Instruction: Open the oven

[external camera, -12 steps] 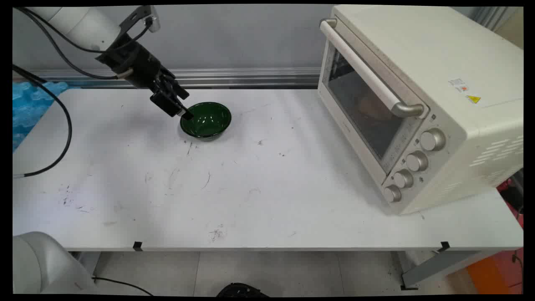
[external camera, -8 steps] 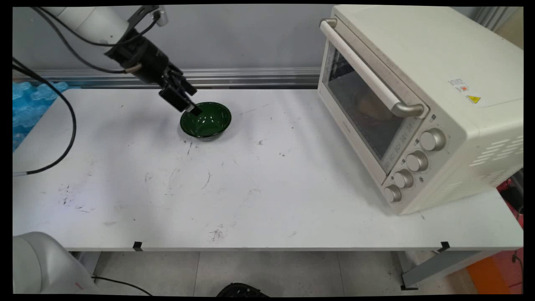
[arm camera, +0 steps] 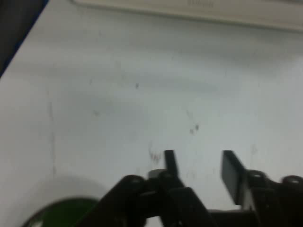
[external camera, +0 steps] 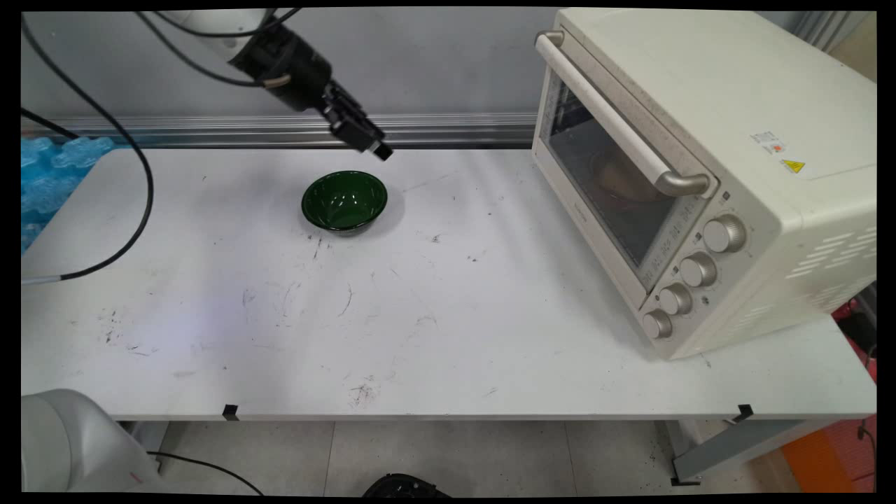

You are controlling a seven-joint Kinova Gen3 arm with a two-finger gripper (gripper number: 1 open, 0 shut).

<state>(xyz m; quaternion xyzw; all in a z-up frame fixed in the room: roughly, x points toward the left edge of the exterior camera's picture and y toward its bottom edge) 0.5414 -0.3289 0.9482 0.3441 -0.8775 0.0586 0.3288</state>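
Note:
A dark green bowl [external camera: 344, 200] sits empty on the white table [external camera: 448, 322], left of centre toward the back. My gripper [external camera: 378, 150] hangs in the air above and to the right of the bowl, pointing down to the right and apart from it. In the hand view the gripper [arm camera: 200, 166] is open with nothing between its fingers, and the bowl [arm camera: 64, 214] shows only as a green sliver at the bottom left. The table surface fills the view ahead.
A cream toaster oven [external camera: 700, 168] stands at the table's right, its glass door shut, with a bar handle [external camera: 616, 119] and several knobs [external camera: 689, 273]. Its lower edge [arm camera: 199, 9] shows at the top of the hand view. Black cables [external camera: 119, 210] hang at left.
The gripper has risen from the bowl's left rim and swung to the right, now above and beyond the bowl. The bowl has stayed in place.

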